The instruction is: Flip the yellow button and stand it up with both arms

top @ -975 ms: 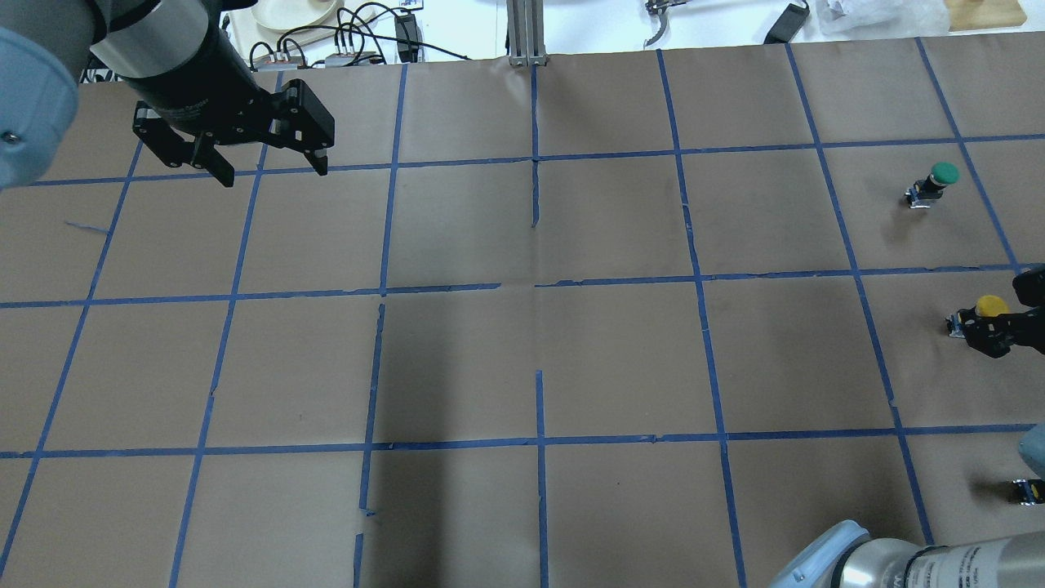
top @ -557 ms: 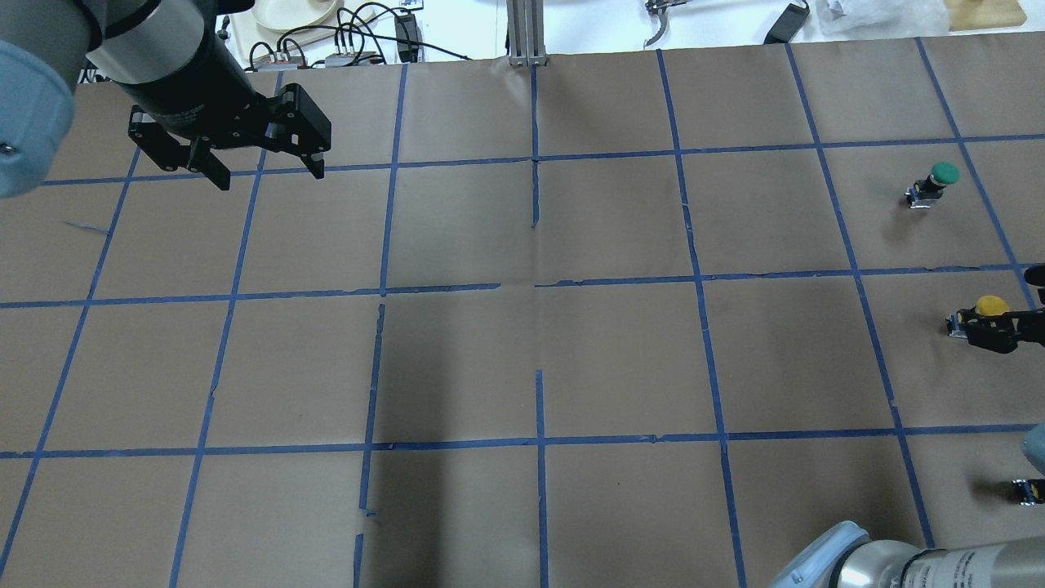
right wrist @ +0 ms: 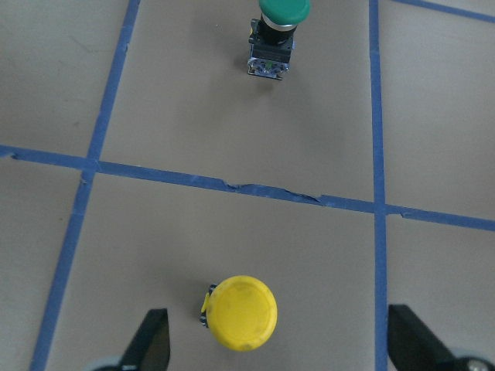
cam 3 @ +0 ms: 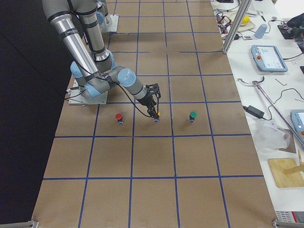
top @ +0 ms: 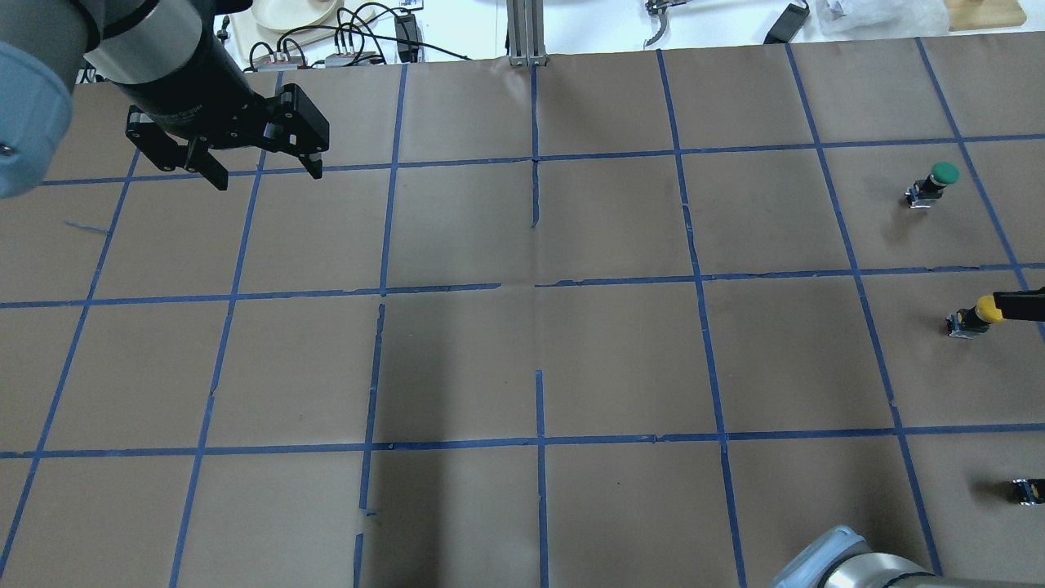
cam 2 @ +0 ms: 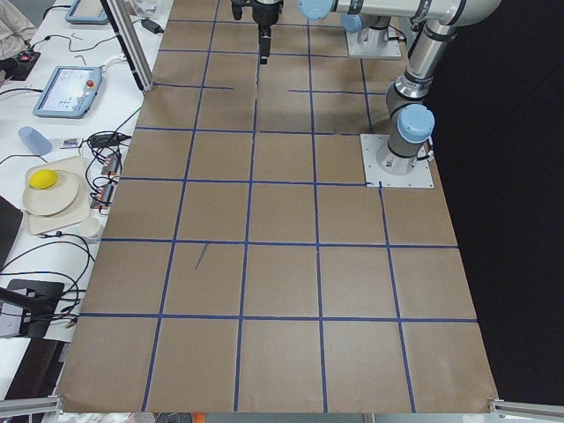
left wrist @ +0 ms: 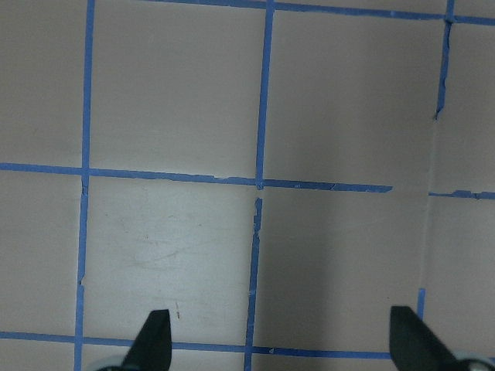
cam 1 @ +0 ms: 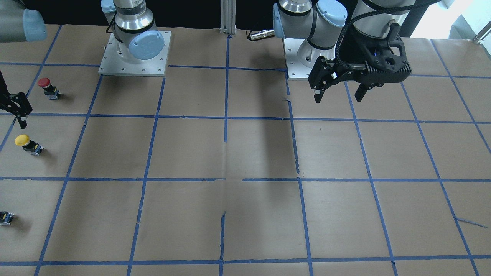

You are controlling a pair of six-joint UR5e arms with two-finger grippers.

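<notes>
The yellow button [top: 976, 314] stands upright on the brown paper at the far right, cap up. It also shows in the front view [cam 1: 27, 143] and in the right wrist view [right wrist: 241, 313]. My right gripper [right wrist: 280, 348] hangs above it, open and empty, with a finger on each side of the cap and clear of it. Only one black finger [top: 1020, 304] of it reaches into the overhead view. My left gripper [top: 269, 176] is open and empty, high over the far left squares, far from the button.
A green-capped button [top: 935, 181] stands one square beyond the yellow one. A red-capped button [cam 1: 48, 87] stands on its near side. Only its dark base shows by the right edge of the overhead view. Cables and a plate [top: 294, 12] lie past the table's far edge.
My right gripper has drawn back from around the yellow button toward the right edge, leaving it standing. My left gripper has hardly moved.
</notes>
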